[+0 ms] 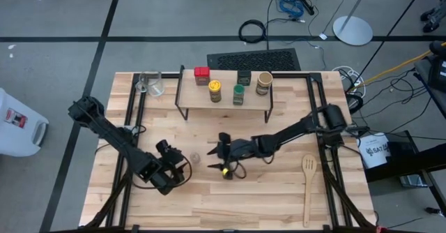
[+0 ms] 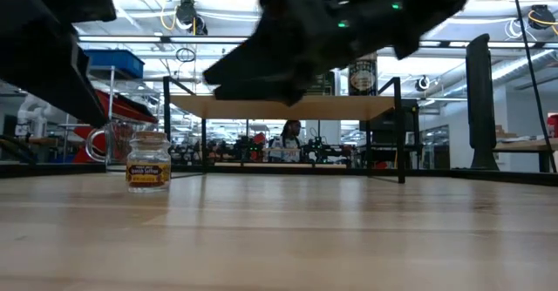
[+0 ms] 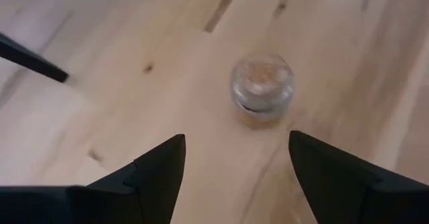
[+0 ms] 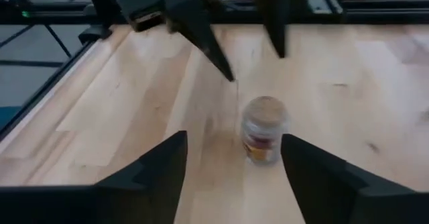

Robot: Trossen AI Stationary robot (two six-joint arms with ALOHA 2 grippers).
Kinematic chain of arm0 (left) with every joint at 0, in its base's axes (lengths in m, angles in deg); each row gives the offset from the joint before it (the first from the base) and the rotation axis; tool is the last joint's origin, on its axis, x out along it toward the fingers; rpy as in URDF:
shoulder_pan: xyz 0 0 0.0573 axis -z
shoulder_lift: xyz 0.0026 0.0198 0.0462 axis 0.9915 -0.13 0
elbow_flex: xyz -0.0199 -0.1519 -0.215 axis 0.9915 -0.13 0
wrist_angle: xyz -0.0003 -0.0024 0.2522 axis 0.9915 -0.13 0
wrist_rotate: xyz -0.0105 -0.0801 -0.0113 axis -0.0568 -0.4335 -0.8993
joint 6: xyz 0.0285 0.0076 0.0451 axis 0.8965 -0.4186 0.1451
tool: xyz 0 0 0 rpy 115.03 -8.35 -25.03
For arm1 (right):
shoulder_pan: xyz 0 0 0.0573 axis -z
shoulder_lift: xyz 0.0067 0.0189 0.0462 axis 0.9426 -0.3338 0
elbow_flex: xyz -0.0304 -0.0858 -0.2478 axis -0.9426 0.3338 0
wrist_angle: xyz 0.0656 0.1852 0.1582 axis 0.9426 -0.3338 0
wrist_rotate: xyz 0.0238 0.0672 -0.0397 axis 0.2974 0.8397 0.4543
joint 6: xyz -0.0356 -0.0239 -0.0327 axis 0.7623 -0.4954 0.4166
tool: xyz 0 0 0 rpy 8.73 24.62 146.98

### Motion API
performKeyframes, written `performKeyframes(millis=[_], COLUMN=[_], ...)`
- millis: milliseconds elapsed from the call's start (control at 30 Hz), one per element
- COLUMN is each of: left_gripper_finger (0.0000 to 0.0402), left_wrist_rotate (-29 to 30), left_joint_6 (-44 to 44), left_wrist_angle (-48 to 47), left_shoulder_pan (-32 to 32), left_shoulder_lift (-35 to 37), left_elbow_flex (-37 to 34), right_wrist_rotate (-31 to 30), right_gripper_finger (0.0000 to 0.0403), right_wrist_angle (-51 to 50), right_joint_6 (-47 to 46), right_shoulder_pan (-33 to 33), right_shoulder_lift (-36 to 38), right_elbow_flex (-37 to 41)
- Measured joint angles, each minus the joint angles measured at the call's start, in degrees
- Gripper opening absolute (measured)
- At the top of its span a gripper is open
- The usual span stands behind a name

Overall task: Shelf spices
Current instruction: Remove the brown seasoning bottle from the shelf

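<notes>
The tiny brown jar [image 1: 196, 158] stands upright on its base on the tabletop, with both grippers facing it from either side. My left gripper [image 3: 234, 150] is open on the jar's left, its fingers short of the jar [image 3: 263, 90]. My right gripper [image 4: 234, 150] is open on the jar's right, with the jar [image 4: 263, 129] just ahead of its fingertips. The shelf [image 1: 224, 97] stands at the far middle. On it are a red tin [image 1: 201, 73], a yellow jar [image 1: 215, 91], a green-lidded jar [image 1: 239, 93], a dark tin [image 1: 243, 77] and a tan jar [image 1: 263, 83].
A clear glass cup [image 1: 152, 84] stands at the far left beside the shelf. A wooden spatula [image 1: 308, 184] lies near the right edge. Black frame rails [image 1: 132, 107] run along both sides of the table. Bare wood lies along the near edge.
</notes>
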Motion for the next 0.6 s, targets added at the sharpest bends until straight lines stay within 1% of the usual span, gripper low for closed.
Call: performKeyframes(millis=[133, 200, 300, 467, 600], left_gripper_finger=[0.0263, 0.0252, 0.0235, 0.0212, 0.02], left_wrist_rotate=[0.47, 0.36, 0.36, -1.08, -1.25], left_joint_6=[3.74, 4.49, 4.96, 7.22, 8.86], left_wrist_angle=[2.82, 3.34, 4.21, 6.02, 7.73], left_shoulder_pan=[-0.97, -1.59, -2.15, -3.74, -5.05], left_shoulder_lift=[-1.48, -2.5, -4.05, -5.64, -5.89], left_elbow_flex=[-0.02, -0.02, -0.02, -0.02, -0.02], right_wrist_rotate=[0.07, -0.03, -0.07, -1.03, -3.48], right_gripper_finger=[0.0239, 0.0239, 0.024, 0.024, 0.024], right_wrist_angle=[-6.86, -10.91, -13.84, -14.4, -15.23], right_joint_6=[1.65, 2.19, 2.32, 2.3, 2.14], right_shoulder_pan=[-0.06, -0.04, -0.04, 0.18, 0.67], right_shoulder_lift=[-4.65, -6.55, -8.71, -10.26, -10.22], right_elbow_flex=[-7.64, -10.61, -13.98, -14.91, -14.94])
